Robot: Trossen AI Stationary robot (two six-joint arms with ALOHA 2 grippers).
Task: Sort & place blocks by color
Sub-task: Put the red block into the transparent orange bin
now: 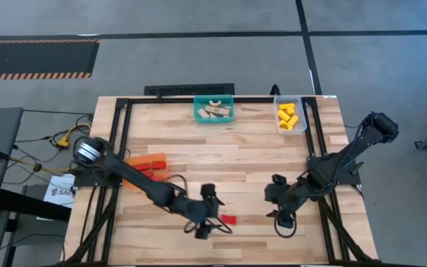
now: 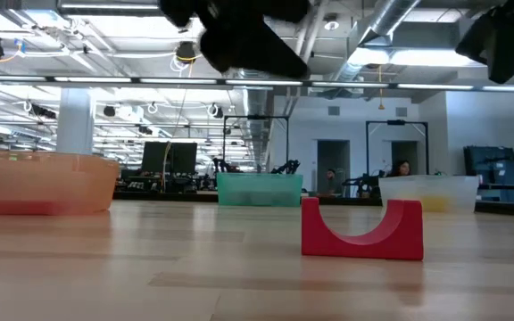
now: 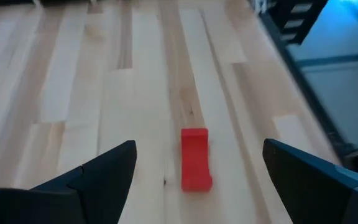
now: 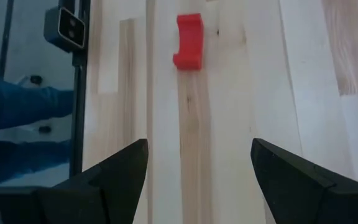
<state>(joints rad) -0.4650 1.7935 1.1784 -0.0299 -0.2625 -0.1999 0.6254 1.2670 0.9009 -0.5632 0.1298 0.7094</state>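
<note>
One red arch block [image 1: 229, 219] rests on its flat back on the table, notch upward [image 2: 361, 230]. My left gripper [image 1: 212, 213] hovers open just left of it, raised off the table [image 2: 239, 36]. In the left wrist view the block [image 3: 196, 158] lies ahead between the spread fingers [image 3: 199, 149], untouched. My right gripper [image 1: 279, 205] is open too [image 4: 199, 146], to the block's right, with the block [image 4: 188, 40] farther ahead of it. Red blocks lie in the orange bin [image 1: 147, 162], pale wood ones in the teal bin [image 1: 213, 110], yellow ones in the clear bin [image 1: 290, 117].
The teal and clear bins stand along the table's far edge, and the orange bin sits near the left side under my left arm. A black frame [image 1: 121, 148] borders the table. Bare wood [image 1: 243, 163] stretches between the bins and the grippers.
</note>
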